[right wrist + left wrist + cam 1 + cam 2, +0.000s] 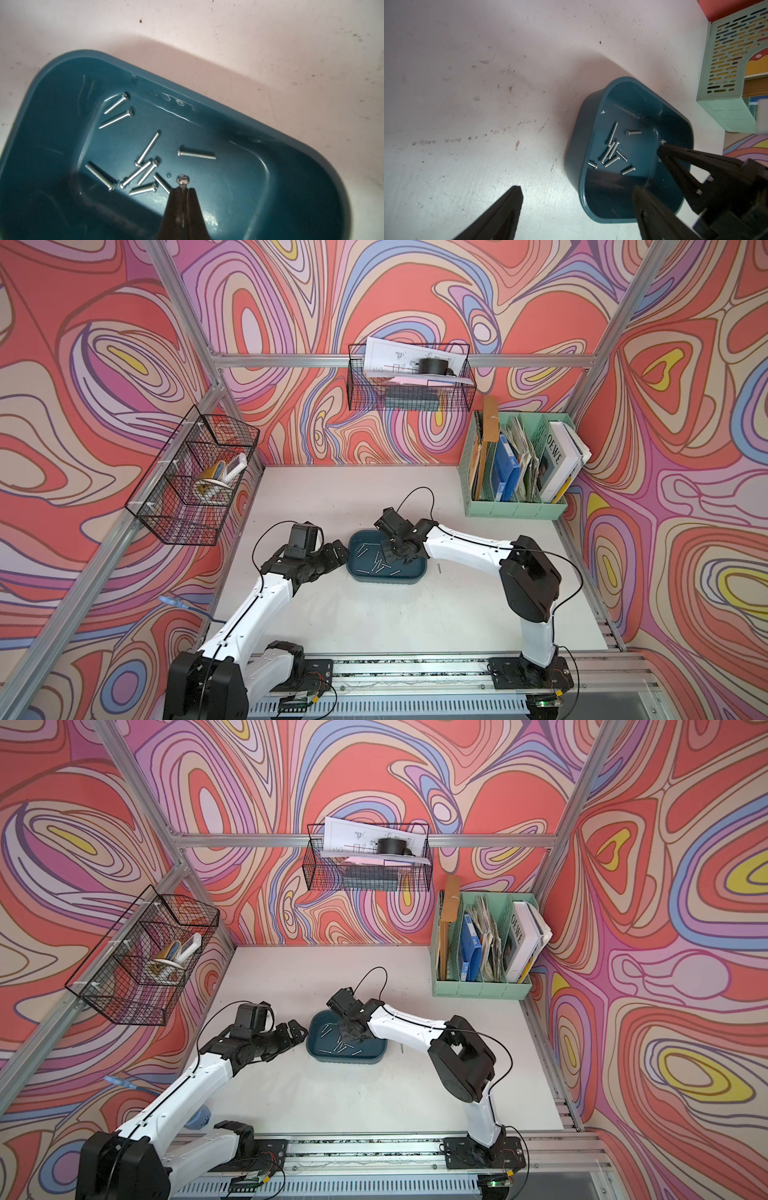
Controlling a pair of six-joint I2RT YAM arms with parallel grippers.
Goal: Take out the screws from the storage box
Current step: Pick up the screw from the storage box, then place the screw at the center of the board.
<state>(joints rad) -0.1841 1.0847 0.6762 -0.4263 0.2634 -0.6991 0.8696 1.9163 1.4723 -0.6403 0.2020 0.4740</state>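
Top views, both: a black wire basket (166, 526) hangs on the side wall, well to the left of the left jaws. The left arm (266, 597) extends low over the white table (374, 626). Left jaws are spread wide with nothing between them, tips just left of the storage box (374, 577) rim. Left wrist view: one finger (508, 207) is over bare table and the other finger (652, 207) overlaps a corner of the box. Contact with the rim: cannot tell.

The storage box sits flat on the table between the two sets of jaws. Screws (148, 148): nine countable in the right wrist view, all lying on the box floor. A crossed cluster lies just beside the right jaws' tips, two parallel ones are further off, and one lies alone. In both top views these sit on the side of the right jaws that faces the left jaws.

Right jaws are inside the box outline, closed tight on the shank of the pinched screw (182, 179), whose round head pokes out just past the tips. Whether it is clear of the box floor: cannot tell.

A stray screw (439, 568) lies on the table just right of the right jaws, outside the box and near its rim, not touching. The right arm (465, 545) runs off to the right. A mint green file organizer (515, 508) stands at the back, well beyond the right jaws.
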